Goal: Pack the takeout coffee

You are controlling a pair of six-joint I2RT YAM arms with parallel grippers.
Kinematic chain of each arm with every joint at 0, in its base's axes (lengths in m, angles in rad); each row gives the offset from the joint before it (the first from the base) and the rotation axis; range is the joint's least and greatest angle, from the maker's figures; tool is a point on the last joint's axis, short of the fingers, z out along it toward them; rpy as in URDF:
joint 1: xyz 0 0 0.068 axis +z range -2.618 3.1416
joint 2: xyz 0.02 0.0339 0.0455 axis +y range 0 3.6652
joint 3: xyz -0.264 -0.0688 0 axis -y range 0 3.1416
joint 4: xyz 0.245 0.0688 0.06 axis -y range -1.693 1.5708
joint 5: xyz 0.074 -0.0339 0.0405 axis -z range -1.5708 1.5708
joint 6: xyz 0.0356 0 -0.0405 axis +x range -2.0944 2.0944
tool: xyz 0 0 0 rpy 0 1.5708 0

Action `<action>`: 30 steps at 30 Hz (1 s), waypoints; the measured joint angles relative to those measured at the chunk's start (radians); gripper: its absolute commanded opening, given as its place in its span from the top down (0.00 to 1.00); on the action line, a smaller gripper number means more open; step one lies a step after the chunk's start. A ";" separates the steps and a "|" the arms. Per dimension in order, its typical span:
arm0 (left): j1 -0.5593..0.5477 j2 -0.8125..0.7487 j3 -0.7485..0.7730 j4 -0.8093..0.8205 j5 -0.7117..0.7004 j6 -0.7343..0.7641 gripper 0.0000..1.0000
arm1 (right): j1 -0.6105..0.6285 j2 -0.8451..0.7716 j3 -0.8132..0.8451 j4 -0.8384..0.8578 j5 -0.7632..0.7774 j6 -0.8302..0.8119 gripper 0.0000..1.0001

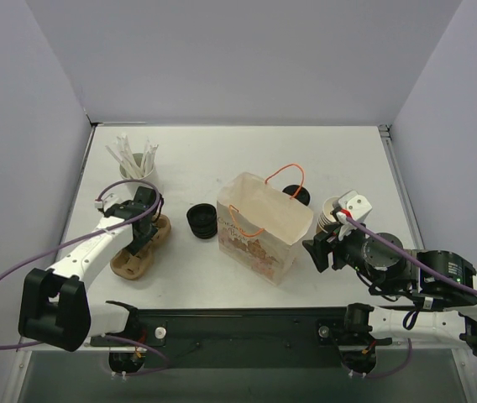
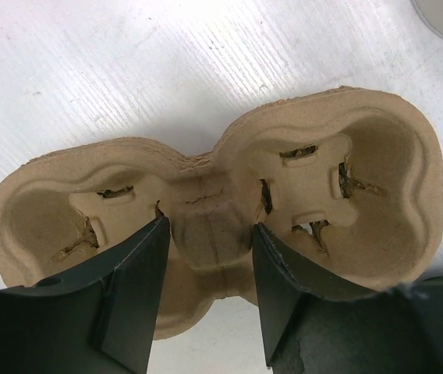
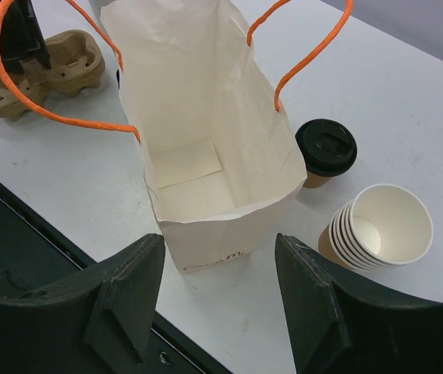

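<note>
While the left claw [image 2: 208, 232] sat low over the cardboard cup tray [image 2: 385, 156] near the counter's left edge, its two fingers straddled the tray's narrow waist. I couldn't tell whether they were pinching it or only lying alongside. The right claw [image 3: 220, 245] hung with its fingers well apart and empty, looking down into the open paper bag [image 3: 206, 101] at the middle of the counter [image 3: 409, 93]. The takeout coffee [image 3: 326, 149] stood upright just beside the bag, on the side toward the counter's far edge, with a stack of paper cups [image 3: 381, 226] near it. I judged the coffee light and easily crushed, with a thin paper wall and a pressed-on lid that might pop. It looked best taken gently around the brown wall below the lid and kept upright.
</note>
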 measured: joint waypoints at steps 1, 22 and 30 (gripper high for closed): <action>0.000 0.001 0.000 0.000 0.000 0.000 0.44 | 0.000 0.000 0.000 0.000 0.000 0.000 0.41; 0.000 0.021 0.031 -0.049 -0.017 0.001 0.55 | 0.000 -0.009 -0.004 -0.001 0.010 0.000 0.42; 0.000 -0.061 0.065 -0.069 -0.038 0.024 0.51 | 0.000 -0.004 -0.005 -0.001 0.017 0.000 0.42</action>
